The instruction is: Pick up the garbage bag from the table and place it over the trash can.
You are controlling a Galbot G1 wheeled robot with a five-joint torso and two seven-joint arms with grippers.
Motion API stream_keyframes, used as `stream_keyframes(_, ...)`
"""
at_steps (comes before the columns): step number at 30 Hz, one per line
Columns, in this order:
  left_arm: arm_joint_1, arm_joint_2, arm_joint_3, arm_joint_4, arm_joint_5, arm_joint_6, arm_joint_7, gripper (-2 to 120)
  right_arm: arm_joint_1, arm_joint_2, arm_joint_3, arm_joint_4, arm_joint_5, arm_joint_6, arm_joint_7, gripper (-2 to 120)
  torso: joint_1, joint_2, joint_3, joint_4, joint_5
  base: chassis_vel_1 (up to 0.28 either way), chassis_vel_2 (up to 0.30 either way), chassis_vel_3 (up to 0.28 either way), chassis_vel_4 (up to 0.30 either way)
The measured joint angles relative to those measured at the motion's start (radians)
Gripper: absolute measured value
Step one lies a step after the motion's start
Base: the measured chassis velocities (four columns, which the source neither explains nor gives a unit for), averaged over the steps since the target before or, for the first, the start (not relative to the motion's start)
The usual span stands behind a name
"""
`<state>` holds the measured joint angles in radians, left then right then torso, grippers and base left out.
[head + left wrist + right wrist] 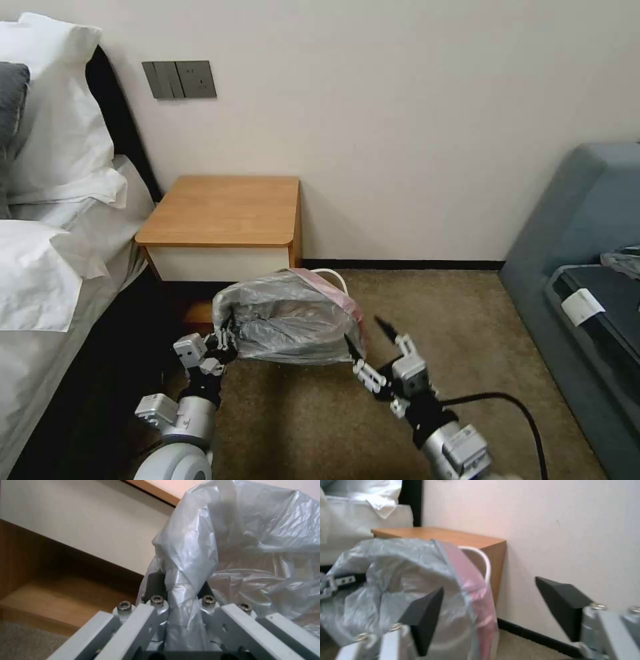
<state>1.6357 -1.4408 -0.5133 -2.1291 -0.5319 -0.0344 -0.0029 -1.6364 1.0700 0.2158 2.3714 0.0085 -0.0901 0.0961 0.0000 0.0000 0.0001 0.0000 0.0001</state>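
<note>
Grey garbage bag (287, 320) drapes our trash can (333, 275) before the desk (223, 210); left pincer (223, 341) pinches its edge, right pincer (368, 343) spread alongside.

A plain cream wall (413, 120) runs across the back, with a grey switch panel (179, 79) set high on it and a dark skirting board (407, 265) along its foot. Brown carpet (460, 333) covers the floor. A bed (40, 280) with white pillows (57, 113) stands on one side, a grey-blue sofa (580, 220) on the other.
</note>
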Motion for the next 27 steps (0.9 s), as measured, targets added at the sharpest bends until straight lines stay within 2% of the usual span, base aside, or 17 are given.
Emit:
stream_keyframes(1,0.001,0.0,0.001,0.0,0.003,-0.002,0.003,3,0.016,-0.008,0.0,-0.013,0.032,0.0,-0.001,86,0.0,0.0,0.0,0.0,0.0,0.0,0.0,0.0,0.0)
stream_keyframes(5,0.001,-0.002,0.004,0.0,0.008,-0.005,0.005,3,0.053,-0.019,-0.005,-0.049,0.067,-0.015,-0.003,97,0.0,0.0,0.0,0.0001,0.0,0.0,0.0,0.0,0.0)
stream_keyframes(10,0.006,-0.002,0.005,-0.004,0.009,-0.007,0.008,3,0.082,-0.018,-0.012,-0.067,0.079,-0.025,-0.003,100,0.0,0.0,0.0,0.0,0.0,0.0,0.0,0.0,0.0)
stream_keyframes(12,0.007,-0.002,0.005,-0.004,0.009,-0.007,0.008,3,0.09,-0.019,-0.013,-0.071,0.082,-0.026,-0.004,97,0.0,0.0,0.0,0.0,-0.0001,0.0,0.0,0.0,0.0)
stream_keyframes(15,0.01,-0.006,0.008,-0.004,0.013,-0.01,0.009,3,0.104,-0.025,-0.014,-0.079,0.09,-0.028,-0.004,84,0.0,0.0,0.0,0.0,-0.0001,0.0,0.0,0.0,0.0)
stream_keyframes(16,0.01,-0.006,0.008,-0.004,0.013,-0.01,0.009,3,0.104,-0.025,-0.014,-0.079,0.09,-0.028,-0.004,84,0.0,0.0,0.0,0.0,-0.0001,0.0,0.0,0.0,0.0)
stream_keyframes(19,0.013,-0.011,0.012,-0.003,0.018,-0.011,0.01,3,0.107,-0.024,-0.017,-0.088,0.092,-0.029,-0.005,69,0.0,0.0,0.0,0.0,-0.0001,0.0,0.0,0.0,0.0)
stream_keyframes(20,0.013,-0.011,0.012,-0.003,0.018,-0.011,0.01,3,0.107,-0.024,-0.017,-0.088,0.092,-0.029,-0.005,69,0.0,0.0,0.0,0.0,-0.0001,0.0,0.0,0.0,0.0)
stream_keyframes(24,0.012,-0.01,0.012,-0.001,0.02,-0.012,0.011,3,0.112,-0.021,-0.021,-0.091,0.092,-0.03,-0.005,50,0.0,0.0,0.0,0.0,-0.0001,0.0,0.0,0.0,0.0)
stream_keyframes(25,0.012,-0.01,0.012,-0.001,0.02,-0.012,0.011,3,0.112,-0.021,-0.021,-0.091,0.092,-0.03,-0.005,50,0.0,0.0,0.0,0.0,-0.0001,0.0,0.0,0.0,0.0)
stream_keyframes(27,0.012,-0.01,0.012,0.0,0.021,-0.012,0.011,3,0.114,-0.02,-0.022,-0.094,0.092,-0.03,-0.006,41,0.0,0.0,0.0,0.0,-0.0001,0.0,0.0,0.0,0.0)
